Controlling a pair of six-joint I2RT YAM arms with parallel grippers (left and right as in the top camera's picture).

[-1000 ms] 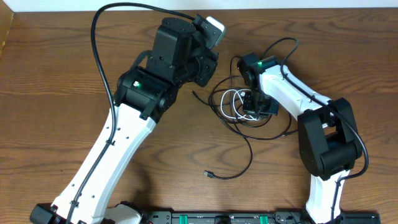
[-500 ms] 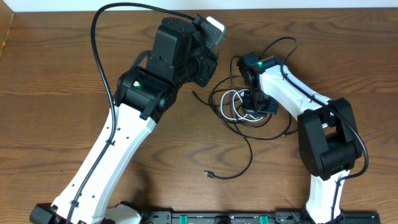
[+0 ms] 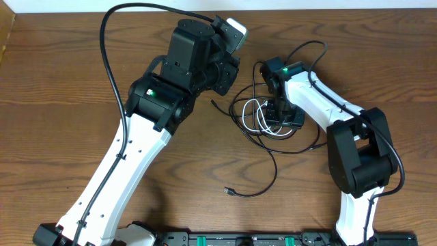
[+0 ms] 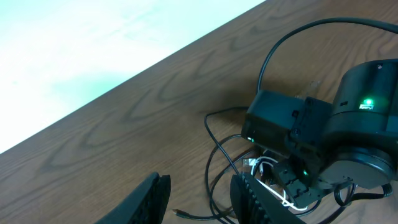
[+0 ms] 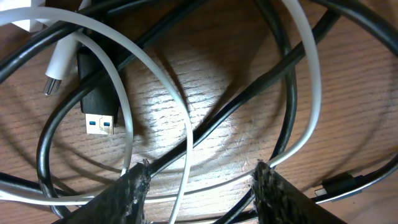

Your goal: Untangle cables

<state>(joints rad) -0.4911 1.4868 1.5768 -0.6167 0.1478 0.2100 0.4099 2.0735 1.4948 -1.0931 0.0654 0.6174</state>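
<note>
- Surface [image 3: 54, 102] of brown wood carries everything; the cables [image 3: 263, 116] lie in one knot right of centre, under the right arm.
- Left arm reaches in high and well apart from the knot. The left claw [image 4: 202, 199] hangs above bare wood with its fingers parted and nothing between them.
- Right arm bends down onto the heap. The right claw [image 5: 200, 171] sits low over it with its jaws standing roughly half open. Strands run across the gap between the fingertips, but none looks pinched, so I judge it holds nothing.
- Step in hand, as I read it, is picking a strand out of the pile, and the untangling is far from done since the loops are all crossed.
- One long black cable [image 3: 273, 171] trails out of the knot toward the near edge and ends in a small plug lying free.
- White cable [image 5: 313, 68] loops over and under the black ones inside the heap.
- Black USB plug [image 5: 98, 102] lies flat on the wood beneath a white loop.
- Next move calls for closing on a single strand, probably the white one, without catching the black cable that crosses it, then drawing it clear of the heap.
</note>
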